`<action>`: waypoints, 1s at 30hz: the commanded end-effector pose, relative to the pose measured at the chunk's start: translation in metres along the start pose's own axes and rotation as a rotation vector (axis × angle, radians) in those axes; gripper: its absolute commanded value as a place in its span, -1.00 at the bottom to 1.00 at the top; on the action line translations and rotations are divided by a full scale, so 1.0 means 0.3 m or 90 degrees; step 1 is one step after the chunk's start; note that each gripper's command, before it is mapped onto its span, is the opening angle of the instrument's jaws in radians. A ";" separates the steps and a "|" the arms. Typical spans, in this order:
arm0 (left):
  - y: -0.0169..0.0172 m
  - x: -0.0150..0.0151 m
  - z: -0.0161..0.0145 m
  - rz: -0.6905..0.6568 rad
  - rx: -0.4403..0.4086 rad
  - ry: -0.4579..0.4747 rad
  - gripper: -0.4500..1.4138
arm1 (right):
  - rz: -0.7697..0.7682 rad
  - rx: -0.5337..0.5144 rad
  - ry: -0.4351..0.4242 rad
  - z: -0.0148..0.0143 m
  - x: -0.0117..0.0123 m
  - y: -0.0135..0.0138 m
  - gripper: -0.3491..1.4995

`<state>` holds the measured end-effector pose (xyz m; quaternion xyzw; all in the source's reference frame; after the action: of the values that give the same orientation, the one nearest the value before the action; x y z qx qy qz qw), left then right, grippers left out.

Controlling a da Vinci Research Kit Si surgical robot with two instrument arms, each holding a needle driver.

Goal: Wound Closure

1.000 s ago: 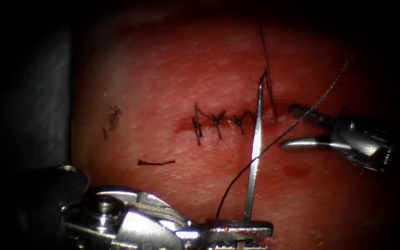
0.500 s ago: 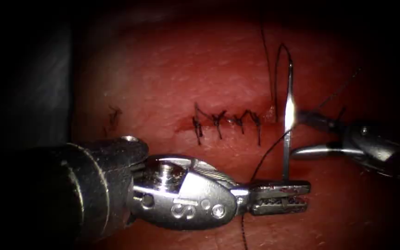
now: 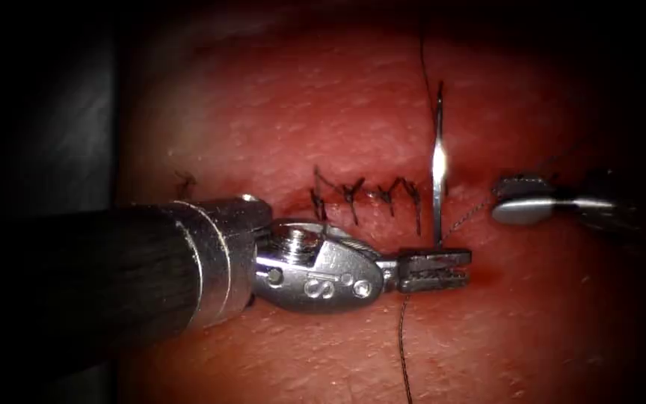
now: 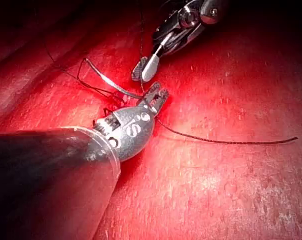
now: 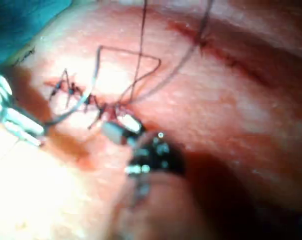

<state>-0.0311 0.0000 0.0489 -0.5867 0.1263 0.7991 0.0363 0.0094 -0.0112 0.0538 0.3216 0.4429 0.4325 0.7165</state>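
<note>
So your left tool (image 3: 435, 269) is clamped on the needle (image 3: 437, 168) near one end, and the needle stands up toward 12 o'clock, clear of the tissue (image 3: 278, 112), crossing the right end of the cut (image 3: 300, 203) just past the last stitch (image 3: 416, 202). Your right tool (image 3: 521, 200) sits at 3 o'clock from the needle, jaws nearly together; can't tell if they pinch the thread (image 3: 466, 216) running to them. More thread trails off toward 6 o'clock below your left tool.
</note>
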 end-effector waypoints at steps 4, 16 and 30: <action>0.002 0.000 0.002 -0.001 -0.001 0.003 -1.00 | 0.023 -0.004 -0.007 0.0101 0.0009 0.0048 -0.16; 0.002 -0.002 0.003 0.017 -0.006 -0.003 -1.00 | 0.134 0.099 -0.002 0.0106 0.0039 -0.0008 0.22; 0.003 -0.002 0.005 0.042 -0.010 -0.009 -1.00 | 0.219 0.132 0.003 0.0166 0.0048 -0.0066 0.44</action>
<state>-0.0318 -0.0004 0.0495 -0.5754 0.1405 0.8057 0.0054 0.0141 -0.0103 0.0530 0.4628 0.4245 0.5041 0.5928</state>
